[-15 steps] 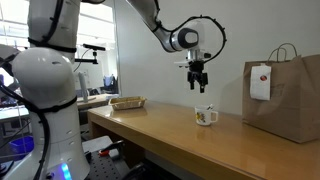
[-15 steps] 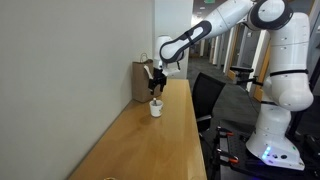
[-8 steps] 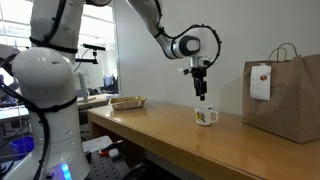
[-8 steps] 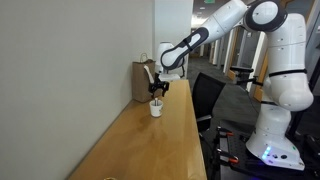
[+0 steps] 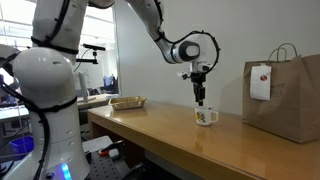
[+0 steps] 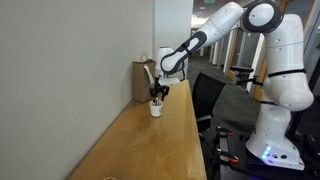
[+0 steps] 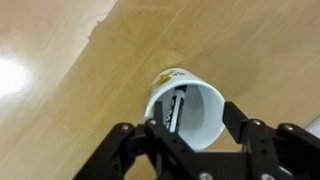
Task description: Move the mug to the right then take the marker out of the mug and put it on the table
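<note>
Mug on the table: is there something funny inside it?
Yes. A black marker sits inside the white mug, leaning against its wall, where a drink would normally go. The mug itself stands upright on the table, and nothing looks spilled or broken.

Glossy white mug (image 7: pixel 190 108), wooden table (image 7: pixel 70 110)

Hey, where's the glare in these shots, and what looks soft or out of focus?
Wrist view: a bright glare patch sits on the table at the left edge; the gripper, up close, is soft, while the mug and the marker inside it look sharper. In both exterior views: the mug is small and low in detail; in the first, the window area at upper left is blown out bright.
</note>
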`<state>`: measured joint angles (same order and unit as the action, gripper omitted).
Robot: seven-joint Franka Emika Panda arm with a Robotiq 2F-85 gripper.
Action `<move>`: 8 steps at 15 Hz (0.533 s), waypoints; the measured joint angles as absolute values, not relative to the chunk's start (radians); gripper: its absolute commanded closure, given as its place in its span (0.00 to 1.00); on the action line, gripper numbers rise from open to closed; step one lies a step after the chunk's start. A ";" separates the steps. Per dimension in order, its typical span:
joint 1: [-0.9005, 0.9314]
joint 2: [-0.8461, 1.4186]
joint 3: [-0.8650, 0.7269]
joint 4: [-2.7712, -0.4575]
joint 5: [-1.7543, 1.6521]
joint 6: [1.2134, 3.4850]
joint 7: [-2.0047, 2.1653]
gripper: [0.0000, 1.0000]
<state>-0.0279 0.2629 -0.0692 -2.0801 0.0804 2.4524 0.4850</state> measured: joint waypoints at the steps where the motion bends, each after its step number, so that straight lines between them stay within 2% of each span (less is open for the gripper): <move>1: -0.028 0.270 -0.072 -2.080 0.080 2.461 0.485 0.36; 4: -0.028 0.295 -0.083 -2.078 0.080 2.484 0.485 0.34; 8: -0.028 0.316 -0.093 -2.060 0.080 2.495 0.485 0.38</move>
<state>-0.0278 0.3157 -0.0926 -2.0598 0.0798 2.4945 0.4850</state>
